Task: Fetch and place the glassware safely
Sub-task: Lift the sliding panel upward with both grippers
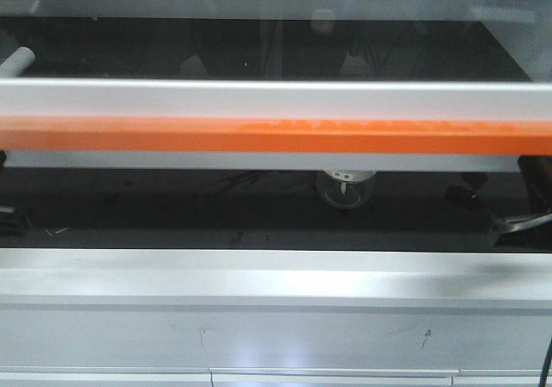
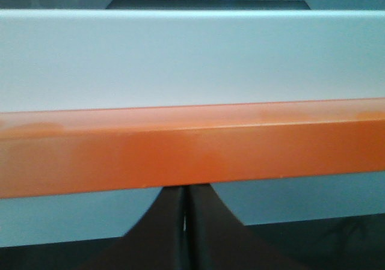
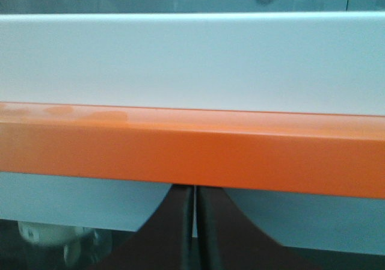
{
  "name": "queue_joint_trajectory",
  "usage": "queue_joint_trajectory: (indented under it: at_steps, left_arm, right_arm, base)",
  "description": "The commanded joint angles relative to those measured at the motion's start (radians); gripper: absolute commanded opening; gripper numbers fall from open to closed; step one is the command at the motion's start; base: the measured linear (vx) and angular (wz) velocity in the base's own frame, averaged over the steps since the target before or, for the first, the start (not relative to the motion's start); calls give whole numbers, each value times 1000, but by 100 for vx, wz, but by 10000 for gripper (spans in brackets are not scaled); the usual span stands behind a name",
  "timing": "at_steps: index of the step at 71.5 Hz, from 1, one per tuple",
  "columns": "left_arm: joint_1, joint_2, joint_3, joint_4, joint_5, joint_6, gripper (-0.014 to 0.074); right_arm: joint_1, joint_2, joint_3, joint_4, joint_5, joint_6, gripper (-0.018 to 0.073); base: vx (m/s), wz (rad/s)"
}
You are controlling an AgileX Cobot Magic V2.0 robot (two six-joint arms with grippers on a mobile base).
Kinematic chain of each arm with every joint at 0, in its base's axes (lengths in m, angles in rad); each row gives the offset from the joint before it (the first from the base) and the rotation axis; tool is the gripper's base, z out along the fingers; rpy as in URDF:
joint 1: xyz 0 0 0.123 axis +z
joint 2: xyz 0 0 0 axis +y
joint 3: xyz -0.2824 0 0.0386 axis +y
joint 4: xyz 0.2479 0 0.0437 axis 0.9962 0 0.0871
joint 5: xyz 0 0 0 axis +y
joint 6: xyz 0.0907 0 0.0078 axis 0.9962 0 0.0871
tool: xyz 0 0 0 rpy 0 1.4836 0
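One orange bar (image 1: pixel 276 135), set under a silver rail (image 1: pixel 276 98), runs level across the whole front view; below it the clear glass jar (image 1: pixel 345 189) stands on the dark worktop (image 1: pixel 172 206), a little right of centre, its top hidden behind the bar; a pale ledge (image 1: pixel 276 284) lies nearer the camera; in the left wrist view the left gripper (image 2: pixel 184 204) has its two dark fingers pressed together, only a thin seam between them, just below the orange bar; in the right wrist view the right gripper (image 3: pixel 194 201) sits likewise, fingers meeting along a thin seam beneath the bar.
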Motion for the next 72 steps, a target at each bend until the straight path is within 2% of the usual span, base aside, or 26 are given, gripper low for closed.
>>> queue_joint_trajectory:
  at_steps: [1,31,49,54,62,72]
  left_arm:
    - [-6,-66,-105,-20,-189,-2,-7]
    - [-7,-219,-194,-20,76,-2,-7]
    - [-17,-426,-190,-20,388,-1,-7]
    - [-32,-482,-163,-20,421,6,-7]
    - [-51,-566,-80,-25,428,6,-7]
    - [-56,-667,20,-30,501,7,-7]
  right_arm:
    - [-6,-51,-80,-17,-141,-7,-1]
    - [-6,-233,-195,-27,191,-1,-1]
    - [-6,-460,-192,-28,550,18,-1]
    - [-6,-530,-169,-28,618,13,-1]
    - [-6,-640,-102,-27,647,8,-1]
    - [-6,-771,-32,26,727,8,-1]
  base:
    - [0,0]
    - [0,0]
    - [0,0]
    - [0,0]
    - [0,0]
    - [0,0]
